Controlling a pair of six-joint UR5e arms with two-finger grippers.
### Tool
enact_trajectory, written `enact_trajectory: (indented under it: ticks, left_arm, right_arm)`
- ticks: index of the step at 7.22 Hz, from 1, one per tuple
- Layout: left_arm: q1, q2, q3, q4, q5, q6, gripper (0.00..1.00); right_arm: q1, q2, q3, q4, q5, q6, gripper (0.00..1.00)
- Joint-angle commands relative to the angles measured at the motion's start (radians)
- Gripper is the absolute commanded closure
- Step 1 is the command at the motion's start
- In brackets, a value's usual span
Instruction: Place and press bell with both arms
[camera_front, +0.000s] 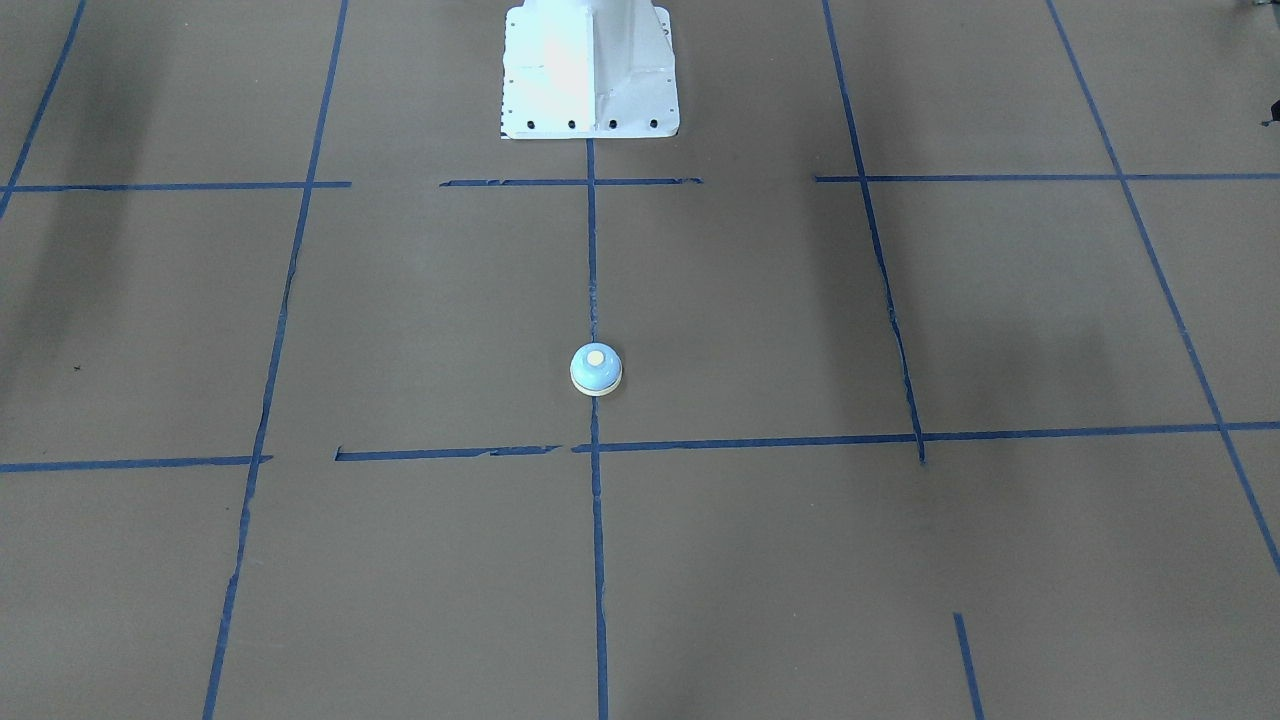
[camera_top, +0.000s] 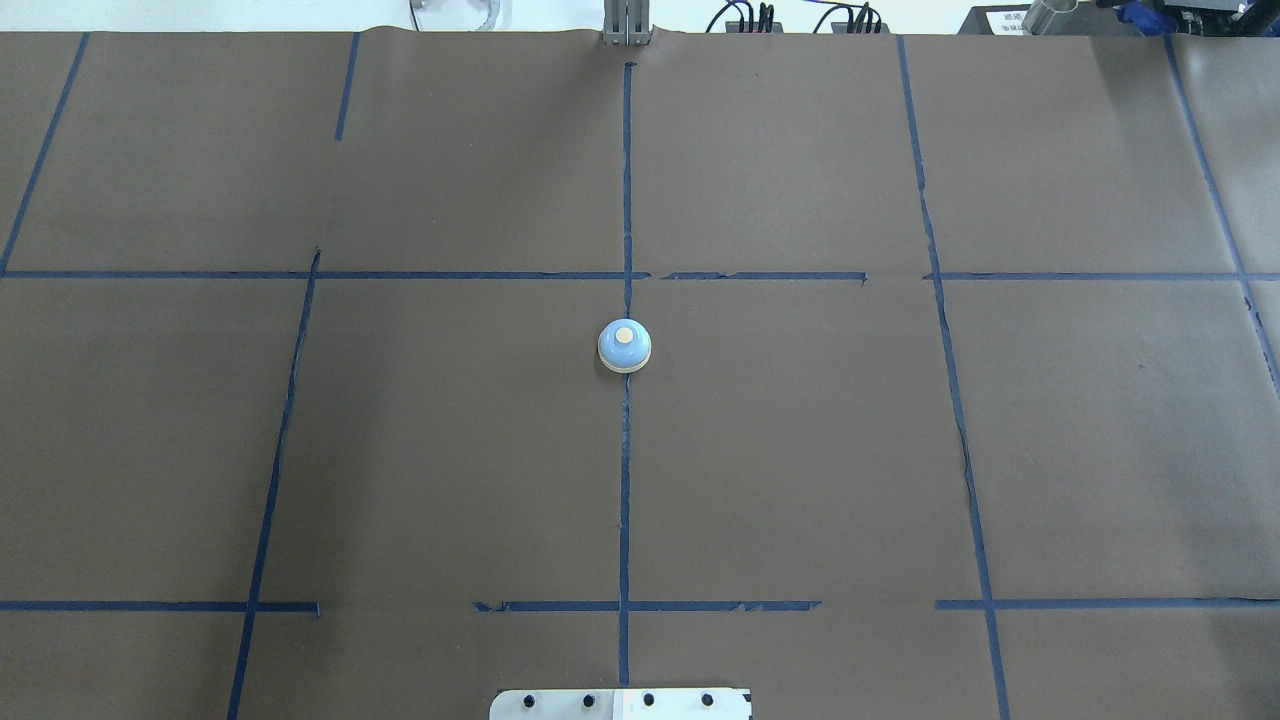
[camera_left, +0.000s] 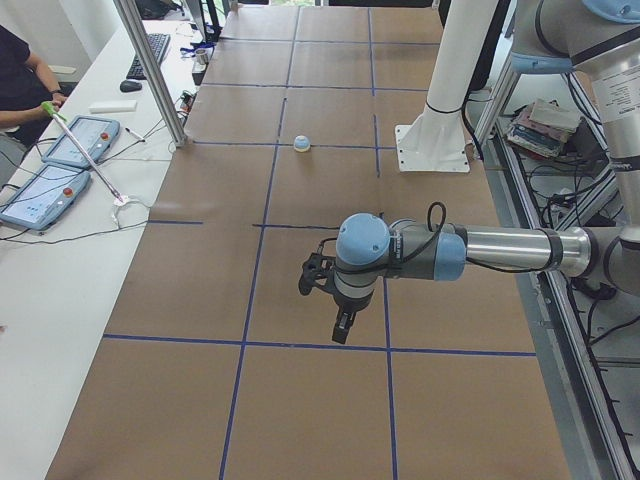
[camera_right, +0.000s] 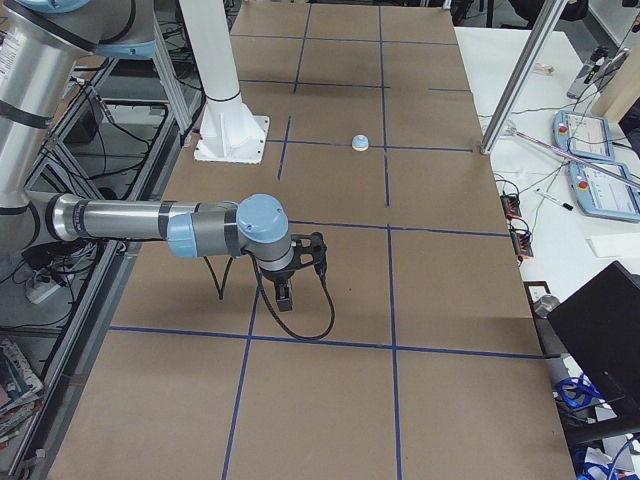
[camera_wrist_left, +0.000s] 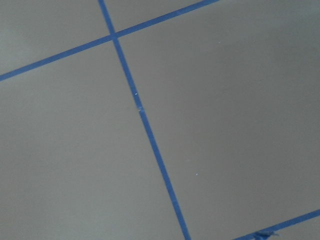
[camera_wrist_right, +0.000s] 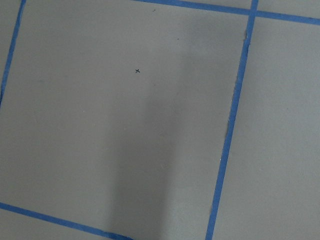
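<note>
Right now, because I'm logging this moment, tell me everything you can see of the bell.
The bell is a small light-blue dome, smooth and slightly glossy, with a cream base rim and a round cream button on top. It stands upright on the brown paper-covered table, right on the blue centre tape line. Nothing but the table surface touches it.

left arm (camera_left: 500, 250) stretched level, left end effector (camera_left: 341, 327) pointing down; right arm (camera_right: 120, 218), right end effector (camera_right: 284, 298) likewise; grip unclear.
</note>
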Motion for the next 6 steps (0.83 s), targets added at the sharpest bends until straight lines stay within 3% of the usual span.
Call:
enact_trajectory:
  ticks: [1,4,6]
  left_arm:
    - [-0.015,-0.016,0.088,0.006,-0.001,-0.060,0.00]
    - [-0.016,-0.019,0.098,-0.006,-0.002,-0.058,0.00]
    - [-0.015,-0.030,0.087,-0.015,-0.003,-0.067,0.00]
  right_arm:
    - [0.003,-0.019,0.033,-0.019,-0.005,-0.008,0.00]
    - [-0.011,-0.019,0.025,-0.047,-0.014,-0.008,0.00]
    - [-0.017,-0.001,0.006,-0.047,-0.087,-0.008,0.00]
